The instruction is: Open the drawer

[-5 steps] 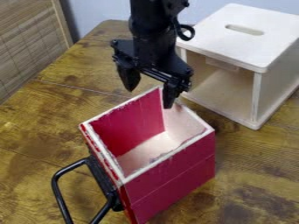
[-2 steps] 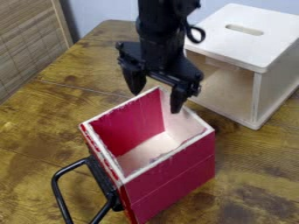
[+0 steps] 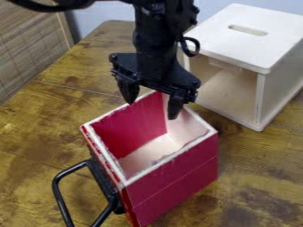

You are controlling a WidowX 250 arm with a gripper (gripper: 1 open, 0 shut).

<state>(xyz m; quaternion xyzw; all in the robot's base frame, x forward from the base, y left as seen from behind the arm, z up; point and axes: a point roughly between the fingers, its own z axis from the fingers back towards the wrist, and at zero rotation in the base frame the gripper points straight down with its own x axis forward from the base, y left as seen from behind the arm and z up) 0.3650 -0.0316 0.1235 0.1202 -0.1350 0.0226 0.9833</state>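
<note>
Camera: drawer point(image 3: 151, 152) sits just below the tool point(image 3: 151, 99).

— Where is the arm?
— It comes down from the top edge, a black column that stands near upright, ending in the gripper point(image 3: 151, 97) a little left of the picture's middle.
— And the fingers?
— Two dark fingers point(image 3: 126, 89) point downward, spread well apart, one to the left and one to the right, with clear space between their tips.
— Is anything held?
— No, nothing sits between them. The jaws stand wide.
— Anything else on the wrist?
— A small black loop sticks out on its right side.
</note>
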